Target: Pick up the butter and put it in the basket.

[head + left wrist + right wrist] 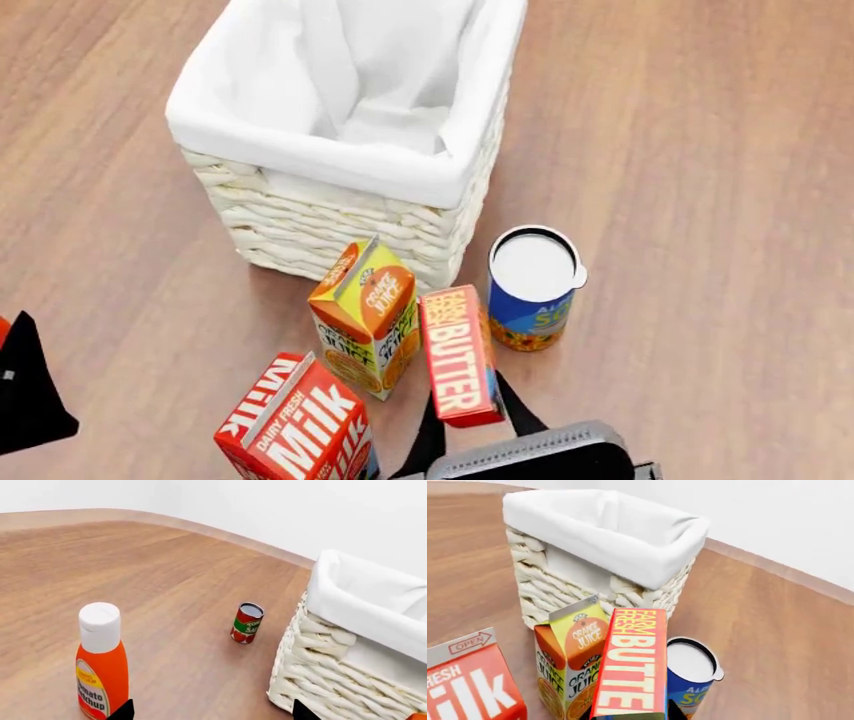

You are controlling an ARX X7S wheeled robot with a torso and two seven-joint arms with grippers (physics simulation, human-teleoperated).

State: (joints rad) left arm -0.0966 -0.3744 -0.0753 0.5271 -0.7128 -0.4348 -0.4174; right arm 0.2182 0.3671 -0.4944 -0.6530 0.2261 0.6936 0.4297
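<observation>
the butter (458,357) is sitting raised in the right gripper (470,415), fingers pinching its near end, long axis pointing ahead toward the basket (350,168) just beyond the juice carton (364,315); left gripper's (212,713) state i cannot tell.

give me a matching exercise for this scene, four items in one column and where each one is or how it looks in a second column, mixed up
Items:
1. butter
2. basket
3. ketchup bottle
4. blue can

Descriptions:
A. white cap, orange body
B. white cloth liner over a woven wall
C. red box between the juice carton and the blue can
D. round white top, near the basket's corner

Pairs: 1-C, 2-B, 3-A, 4-D
</observation>
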